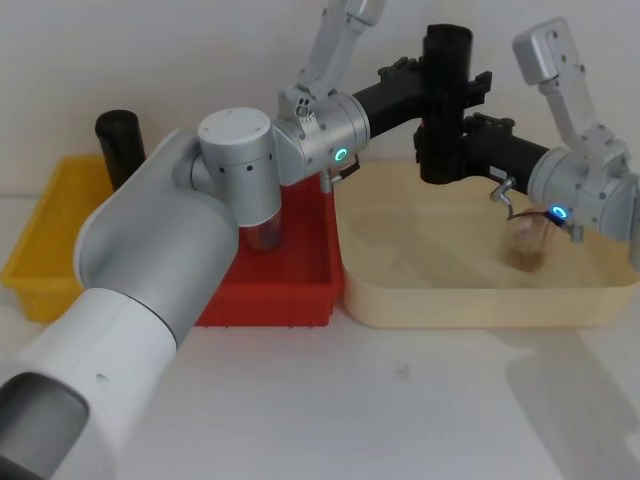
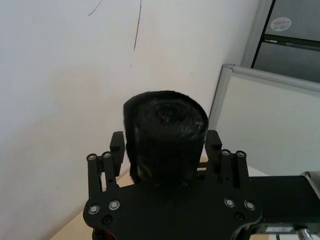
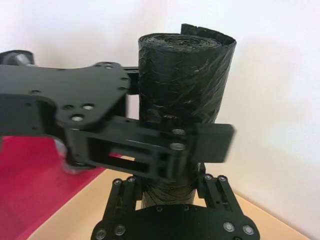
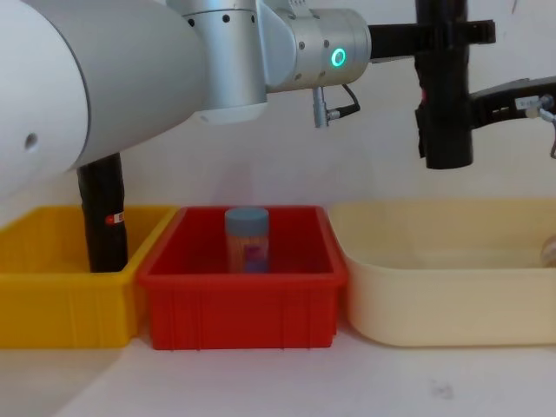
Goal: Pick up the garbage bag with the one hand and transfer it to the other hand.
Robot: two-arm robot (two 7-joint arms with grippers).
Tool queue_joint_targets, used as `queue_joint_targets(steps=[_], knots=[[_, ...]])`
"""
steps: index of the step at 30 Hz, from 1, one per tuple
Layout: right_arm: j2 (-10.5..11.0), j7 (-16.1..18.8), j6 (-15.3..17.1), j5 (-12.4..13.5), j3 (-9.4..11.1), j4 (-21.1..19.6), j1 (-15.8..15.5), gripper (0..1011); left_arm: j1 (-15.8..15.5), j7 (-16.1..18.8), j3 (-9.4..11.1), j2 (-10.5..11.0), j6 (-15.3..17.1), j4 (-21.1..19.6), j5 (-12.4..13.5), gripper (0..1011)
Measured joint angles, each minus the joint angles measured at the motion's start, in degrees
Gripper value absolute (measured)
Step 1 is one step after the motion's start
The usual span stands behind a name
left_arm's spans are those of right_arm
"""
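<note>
1. The garbage bag stands upright in the air, above the cream tray.
2. The left gripper releases its upper part with jaws wide open around it.
3. The right gripper seems clamped lower down.

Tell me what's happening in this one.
It's mid-handover. The garbage bag is held upright in the air above the cream tray. The left end effector releases its upper part while the right end effector closes on it lower down. A second black roll stands in the yellow bin.
</note>
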Motion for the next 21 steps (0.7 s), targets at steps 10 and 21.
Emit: queue_joint_targets(steps=[10, 21], knots=[[0.4, -3.3, 0.7, -0.3, 2.5, 0.4, -0.9, 571, 0.0, 0.0, 0.0, 0.0, 0.0, 0.0, 0.0, 1000], [1.4, -4.0, 0.8, -0.2, 5.0, 4.1, -1.1, 571, 0.0, 0.0, 0.0, 0.0, 0.0, 0.0, 0.0, 1000]])
